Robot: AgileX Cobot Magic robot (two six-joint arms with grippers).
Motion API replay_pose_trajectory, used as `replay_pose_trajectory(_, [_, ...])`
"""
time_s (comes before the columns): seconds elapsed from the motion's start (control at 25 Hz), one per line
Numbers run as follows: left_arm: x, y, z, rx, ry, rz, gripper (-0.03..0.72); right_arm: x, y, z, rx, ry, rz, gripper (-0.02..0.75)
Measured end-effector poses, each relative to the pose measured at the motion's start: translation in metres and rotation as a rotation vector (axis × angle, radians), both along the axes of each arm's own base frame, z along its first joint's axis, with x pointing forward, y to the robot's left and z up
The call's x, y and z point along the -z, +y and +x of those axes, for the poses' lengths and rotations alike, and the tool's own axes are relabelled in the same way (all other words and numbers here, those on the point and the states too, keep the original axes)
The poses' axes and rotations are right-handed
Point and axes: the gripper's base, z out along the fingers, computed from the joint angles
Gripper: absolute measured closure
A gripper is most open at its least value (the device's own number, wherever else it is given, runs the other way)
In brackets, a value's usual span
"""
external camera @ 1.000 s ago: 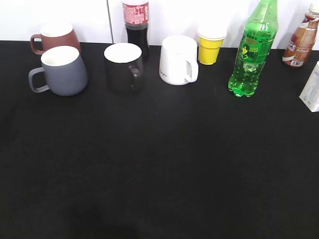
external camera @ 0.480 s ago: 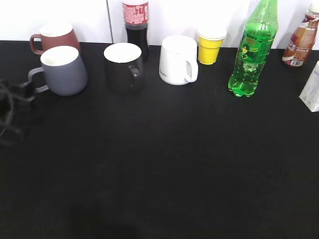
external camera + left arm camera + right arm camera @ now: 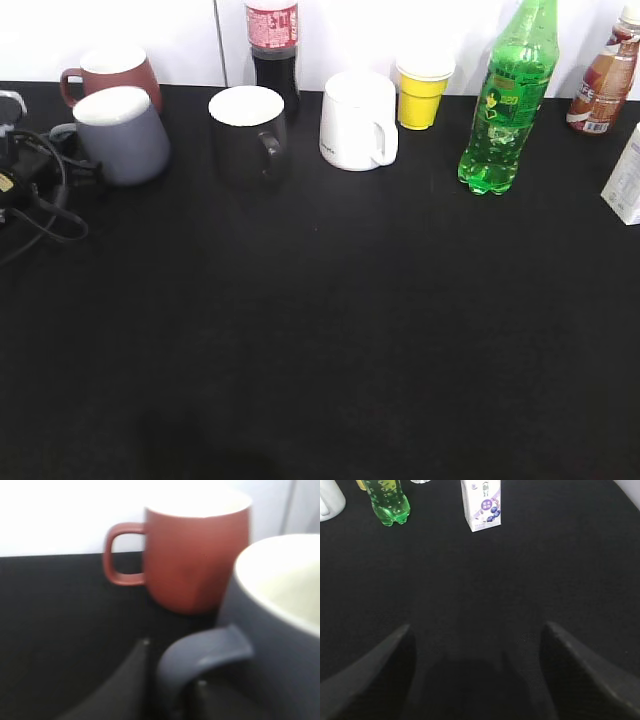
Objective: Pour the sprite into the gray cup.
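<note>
The left gripper (image 3: 78, 162) sits at the far left edge of the table (image 3: 320, 330), with its fingers at the loop handle of the gray cup (image 3: 125, 135). In the left wrist view a dark finger (image 3: 125, 685) lies just outside the handle and another tip shows inside the loop, so the jaws appear to straddle the handle; whether they press on it cannot be told. The cup leans, tilted toward the gripper. Just behind the cup, farther from the gripper, stands a reddish-brown mug (image 3: 195, 555), upright, handle pointing left. Cables (image 3: 35, 205) trail from the arm at the table's edge.

Beyond the cup to the gripper's right stand a black mug (image 3: 248, 130), a cola bottle (image 3: 273, 50), a white mug (image 3: 357, 120) and a yellow cup (image 3: 422, 90).

The right gripper (image 3: 475, 680) hovers over bare black table with its jaws spread wide and nothing between them. Well ahead of it and to its left stands the sprite (image 3: 385, 500), upright. A small milk carton (image 3: 481, 504) stands ahead, just right of the bottle.
</note>
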Motion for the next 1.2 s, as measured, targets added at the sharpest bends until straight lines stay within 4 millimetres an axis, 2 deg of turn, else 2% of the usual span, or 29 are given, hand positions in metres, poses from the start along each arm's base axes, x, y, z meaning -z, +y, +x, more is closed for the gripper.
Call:
replay_pose_trajectory(0.24, [-0.003, -0.002, 0.001, 0.026, -0.041, 0.008, 0.651, 0.000, 0.000, 0.000, 0.000, 0.000, 0.000, 0.152])
replay_pose_trajectory(0.36, [-0.026, -0.002, -0.002, 0.027, -0.117, 0.003, 0.651, 0.000, 0.000, 0.000, 0.000, 0.000, 0.000, 0.152])
replay_pose_trajectory(0.44, [-0.043, -0.002, -0.021, 0.040, -0.149, 0.004, 0.651, 0.000, 0.000, 0.000, 0.000, 0.000, 0.000, 0.152])
replay_pose_trajectory(0.52, [-0.055, -0.005, -0.048, 0.087, -0.160, 0.021, 0.651, 0.000, 0.000, 0.000, -0.003, 0.000, 0.005, 0.152])
replay_pose_trajectory(0.68, [-0.062, -0.017, -0.090, 0.272, -0.204, 0.077, 0.651, 0.000, 0.000, 0.000, 0.000, 0.000, 0.000, 0.152])
replay_pose_trajectory(0.84, [-0.059, -0.035, -0.104, 0.499, -0.226, 0.137, 0.651, 0.000, 0.002, 0.000, -0.012, -0.002, 0.017, 0.152])
replay_pose_trajectory(0.92, [-0.058, -0.038, -0.106, 0.536, -0.218, 0.125, 0.651, -0.012, 0.002, 0.003, -0.017, -0.087, 0.021, 0.152])
replay_pose_trajectory(1.0, [-0.058, -0.040, -0.107, 0.556, -0.219, 0.119, 0.652, -0.027, 0.001, 0.024, -0.013, -0.246, 0.018, 0.152])
replay_pose_trajectory(1.04, [-0.058, -0.040, -0.107, 0.556, -0.218, 0.119, 0.652, -0.026, -0.001, 0.041, -0.010, -0.299, 0.019, 0.152])
replay_pose_trajectory(1.2, [-0.058, -0.040, -0.107, 0.556, -0.216, 0.116, 0.652, 0.001, -0.007, 0.115, 0.009, -0.398, 0.006, 0.152])
